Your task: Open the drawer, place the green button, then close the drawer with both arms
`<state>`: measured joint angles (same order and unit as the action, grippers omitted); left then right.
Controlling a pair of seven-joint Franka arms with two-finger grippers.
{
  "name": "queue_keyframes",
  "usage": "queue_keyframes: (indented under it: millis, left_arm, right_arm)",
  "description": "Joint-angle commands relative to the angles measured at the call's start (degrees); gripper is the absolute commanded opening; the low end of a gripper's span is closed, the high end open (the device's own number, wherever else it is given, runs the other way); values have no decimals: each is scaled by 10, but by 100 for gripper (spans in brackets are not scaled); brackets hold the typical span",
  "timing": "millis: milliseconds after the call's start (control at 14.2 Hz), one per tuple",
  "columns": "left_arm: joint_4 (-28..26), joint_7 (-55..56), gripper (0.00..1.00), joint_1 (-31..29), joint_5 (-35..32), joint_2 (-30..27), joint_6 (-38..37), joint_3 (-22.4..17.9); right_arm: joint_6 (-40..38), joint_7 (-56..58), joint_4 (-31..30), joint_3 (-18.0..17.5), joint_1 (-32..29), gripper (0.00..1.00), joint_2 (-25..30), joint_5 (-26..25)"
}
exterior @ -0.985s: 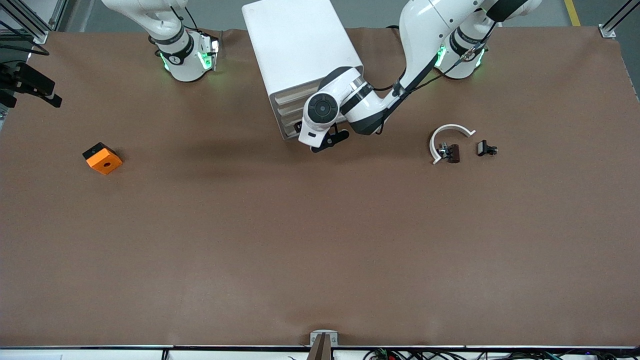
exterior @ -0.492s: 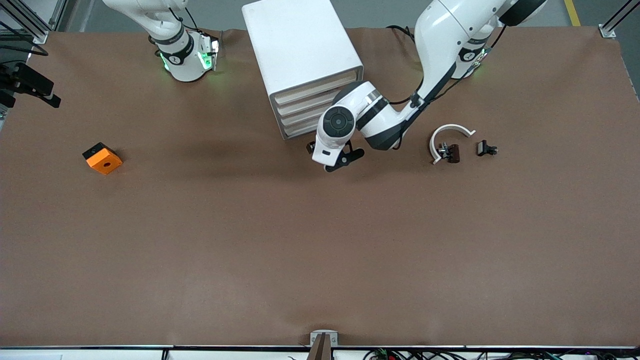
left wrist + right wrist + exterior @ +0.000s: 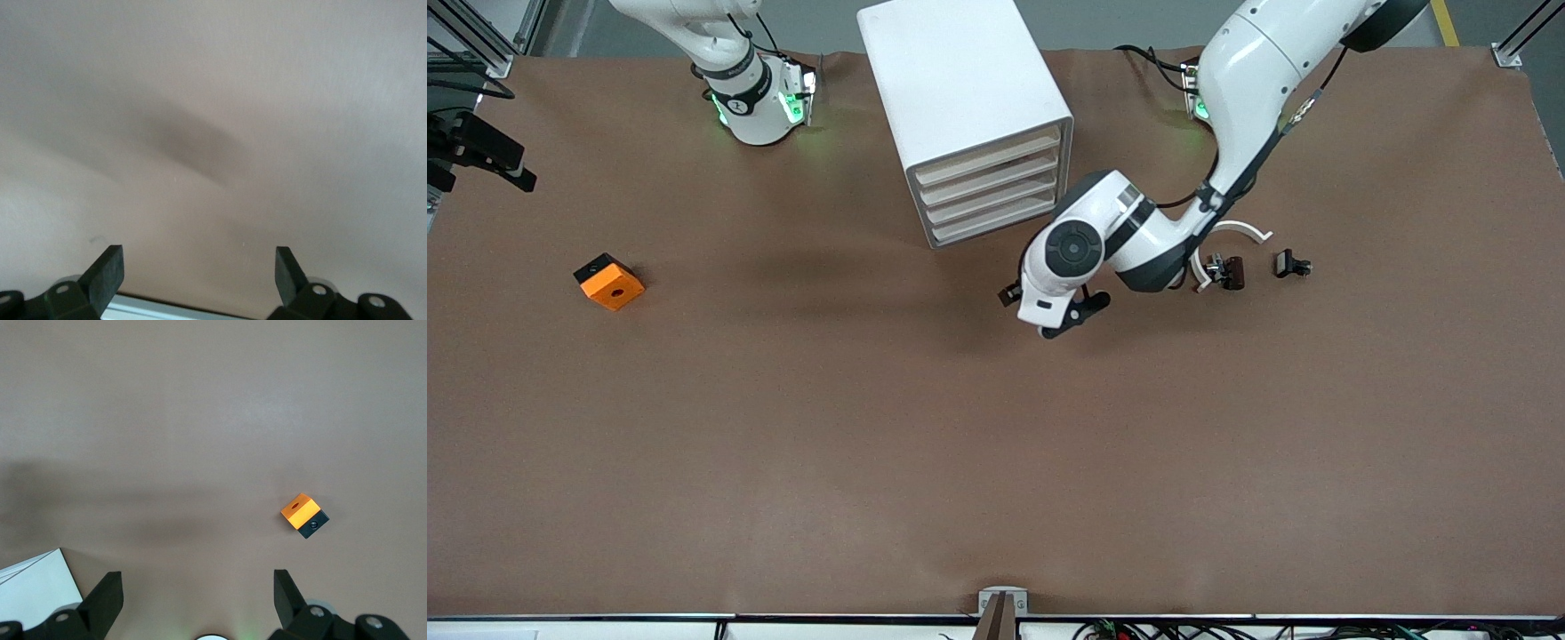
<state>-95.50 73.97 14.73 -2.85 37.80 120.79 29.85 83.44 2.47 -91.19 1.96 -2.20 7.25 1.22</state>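
Note:
The white cabinet [image 3: 960, 80] stands between the two arm bases. Its lowest drawer [image 3: 991, 222] sits flush with the three drawers above it. The button shows in no view. My left gripper [image 3: 1049, 313] hangs over bare table, nearer the front camera than the cabinet. In the left wrist view the gripper [image 3: 200, 263] is open and empty, with only brown mat under it. My right gripper [image 3: 198, 587] is open and empty, high over the table near its base [image 3: 756, 98].
An orange block with a hole [image 3: 609, 281] lies toward the right arm's end and shows in the right wrist view [image 3: 303, 515]. A white curved piece [image 3: 1227, 233] and two small black clip pieces [image 3: 1227, 271] [image 3: 1291, 264] lie toward the left arm's end.
My left gripper has drawn away from the cabinet's lowest drawer, moving toward the front camera and the left arm's end. All four drawer fronts now show uncovered. The right arm has not moved.

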Motion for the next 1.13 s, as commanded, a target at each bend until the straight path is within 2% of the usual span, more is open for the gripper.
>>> queue_keyframes:
  millis: [0,141,281,1055]
  left_arm:
    - [-2,-19,100,-22,-27,-15,-27,7]
    - [-2,-40,100,-43,-72,-19,-73,8]
    - [-10,-47,100,-68,-86,-29,-86,8]
    - [-108,-268,100,-194,-80,-161,-108,18]
  right_arm:
    - [8,2,-16,0,-3,100,17,1]
    - [8,2,-16,-1,-2,100,17,1]
    - [8,1,-16,-1,-2,100,19,1]
    - [5,0,-17,0,5,100,23,5]
